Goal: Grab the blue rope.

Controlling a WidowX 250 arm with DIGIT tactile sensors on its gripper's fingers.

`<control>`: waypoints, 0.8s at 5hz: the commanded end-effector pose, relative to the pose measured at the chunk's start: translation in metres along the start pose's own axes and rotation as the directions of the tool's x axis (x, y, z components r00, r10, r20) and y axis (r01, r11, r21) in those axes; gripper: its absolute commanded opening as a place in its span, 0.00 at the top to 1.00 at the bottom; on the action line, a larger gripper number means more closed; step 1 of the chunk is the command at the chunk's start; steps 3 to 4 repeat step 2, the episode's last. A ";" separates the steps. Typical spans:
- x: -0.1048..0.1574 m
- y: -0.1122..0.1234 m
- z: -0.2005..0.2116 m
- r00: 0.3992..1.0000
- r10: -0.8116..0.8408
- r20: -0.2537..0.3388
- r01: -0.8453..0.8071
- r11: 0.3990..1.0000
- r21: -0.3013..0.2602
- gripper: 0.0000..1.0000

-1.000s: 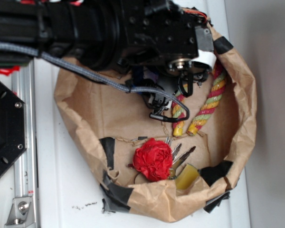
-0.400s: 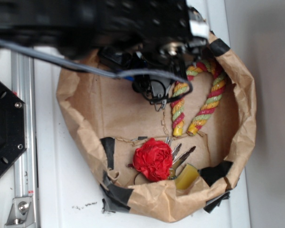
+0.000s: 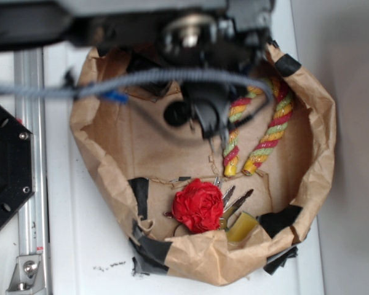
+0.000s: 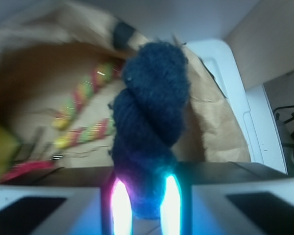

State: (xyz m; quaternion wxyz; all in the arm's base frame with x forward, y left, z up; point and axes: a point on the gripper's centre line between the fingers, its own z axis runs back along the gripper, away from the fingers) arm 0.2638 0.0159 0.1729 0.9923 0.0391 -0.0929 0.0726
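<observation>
Paper bag: brown paper bag [image 3: 104, 166] with rolled-down rim patched with black tape, lying open on the white surface
Arm: black, blurred, across the top of the exterior view
Gripper: gripper [image 4: 146, 205] closed around the blue rope, fingers glowing either side of it
Blue rope: blue rope [image 4: 149, 117] clamped between the fingers, above the bag floor
Striped rope: red-yellow-green rope [image 3: 272, 132] bent in a U, right part of bag
Red ball: crumpled red ball [image 3: 198, 205] near front rim
Keys: keys [image 3: 235, 199] just beside the ball
</observation>
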 end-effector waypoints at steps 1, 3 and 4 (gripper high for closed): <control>0.002 -0.014 0.007 0.997 0.065 -0.038 -0.070 0.986 -0.150 1.00; -0.008 -0.026 0.008 0.996 0.027 -0.084 -0.039 0.989 -0.143 1.00; -0.008 -0.026 0.008 0.996 0.027 -0.084 -0.039 0.989 -0.143 1.00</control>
